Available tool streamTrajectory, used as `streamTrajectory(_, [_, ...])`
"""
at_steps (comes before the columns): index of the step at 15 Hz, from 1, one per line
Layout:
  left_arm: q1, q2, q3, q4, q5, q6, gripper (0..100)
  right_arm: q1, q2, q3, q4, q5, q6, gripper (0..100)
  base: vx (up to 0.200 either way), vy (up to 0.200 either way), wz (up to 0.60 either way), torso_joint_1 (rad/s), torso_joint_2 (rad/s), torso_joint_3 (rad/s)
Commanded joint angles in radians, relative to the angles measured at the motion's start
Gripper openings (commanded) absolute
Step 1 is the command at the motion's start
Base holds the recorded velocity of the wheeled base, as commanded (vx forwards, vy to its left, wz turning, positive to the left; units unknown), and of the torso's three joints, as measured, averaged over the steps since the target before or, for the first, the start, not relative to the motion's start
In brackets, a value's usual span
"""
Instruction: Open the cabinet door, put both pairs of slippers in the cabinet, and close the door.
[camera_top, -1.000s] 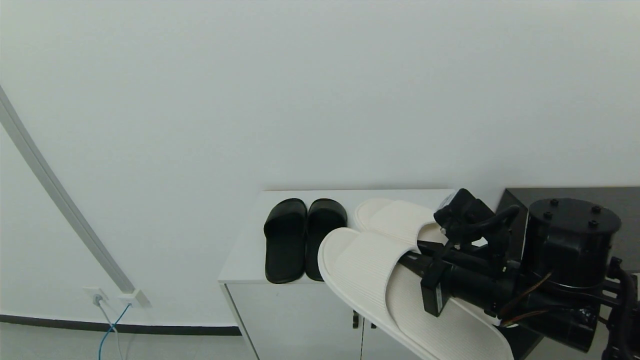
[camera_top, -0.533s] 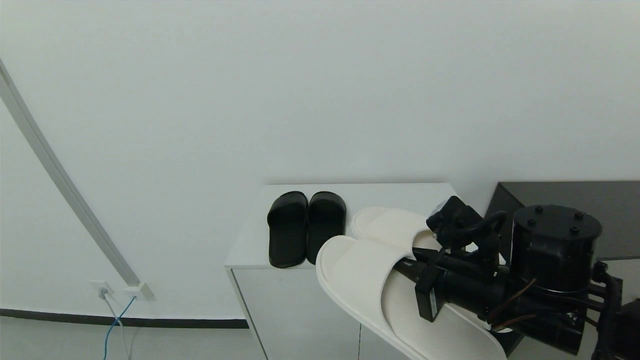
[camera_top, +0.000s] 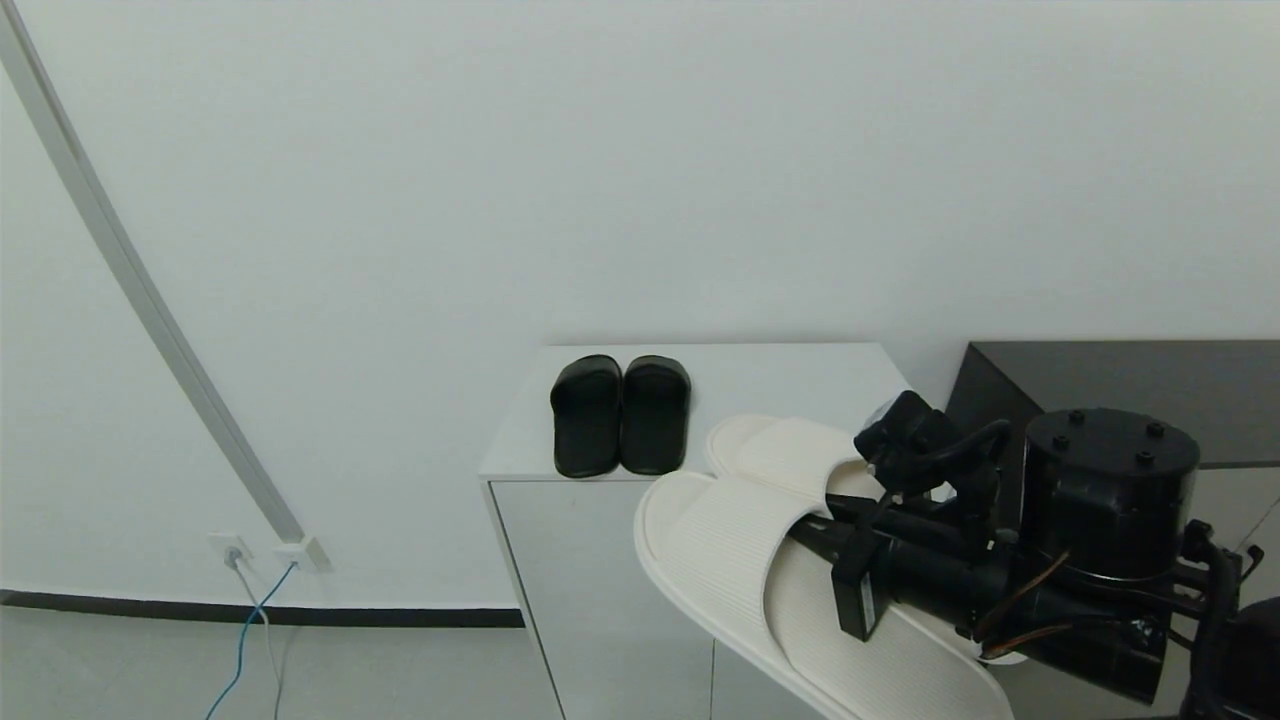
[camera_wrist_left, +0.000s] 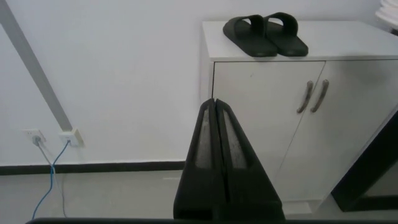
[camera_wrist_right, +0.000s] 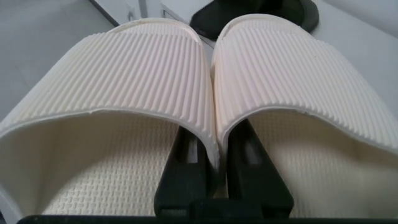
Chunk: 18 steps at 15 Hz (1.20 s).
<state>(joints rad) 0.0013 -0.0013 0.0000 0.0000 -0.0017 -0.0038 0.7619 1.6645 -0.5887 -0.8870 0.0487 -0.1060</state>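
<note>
The right gripper (camera_wrist_right: 213, 142) has its fingers (camera_wrist_right: 186, 171) pushed in under the straps of the white slippers (camera_wrist_right: 205, 68), one finger in each slipper. They pinch the two adjoining strap walls between them, so the pair hangs as one with the toes pointing away from the wrist. In the head view the pair is held in the air just in front of the top front edge of the white cabinet (camera_top: 600, 560), toward its right part, long axis running from the robot toward the cabinet. The left gripper (camera_wrist_left: 214, 146) has its fingers pressed flat together on nothing and sits low, well back from the cabinet front. Both doors (camera_wrist_left: 261, 112) are shut. The handles (camera_wrist_left: 304, 98) are two upright bars side by side at the seam, lying forward of the left fingers and, judging by the head view, toward the robot's right of them. The black slippers (camera_top: 620, 415) lie side by side on the cabinet top near its left front corner, long axes front to back. With the right arm loaded, the door looks to be the left arm's job: its fingers must part and close across an upright bar.
</note>
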Motion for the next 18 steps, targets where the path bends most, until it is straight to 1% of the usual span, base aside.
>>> streamTrajectory(1, [0.0,0.001,0.0,0.0,0.0,-0.001,0,0.0,0.001,0.001,0.0,-0.001,-0.001,0,0.0,0.0,0.0,0.0,0.0,0.0])
streamTrajectory(7, [0.0,0.001,0.0,0.0,0.002,-0.002,0,0.0,-0.002,0.023,-0.006,0.0,-0.001,0,0.0,0.0,0.0,0.0,0.0,0.0])
streamTrajectory(9, [0.0,0.001,0.0,0.0,0.002,-0.001,0,0.004,0.001,0.041,-0.03,0.02,-0.003,0,0.0,0.0,0.0,0.0,0.0,0.0])
streamTrajectory(15, [0.0,0.001,0.0,0.0,-0.001,-0.001,0,0.01,-0.011,0.063,-0.052,0.023,-0.008,0,0.0,0.0,0.0,-0.017,0.04,0.021])
streamTrajectory(16, [0.0,0.001,0.0,0.0,-0.001,-0.001,100,0.014,-0.011,0.069,-0.052,0.022,-0.011,0,0.0,0.0,0.0,-0.139,0.32,0.173])
streamTrajectory(18, [0.0,0.001,0.0,0.0,0.0,-0.001,100,0.02,-0.011,0.075,-0.052,0.022,-0.011,0,0.0,0.0,0.0,-0.144,0.35,0.188])
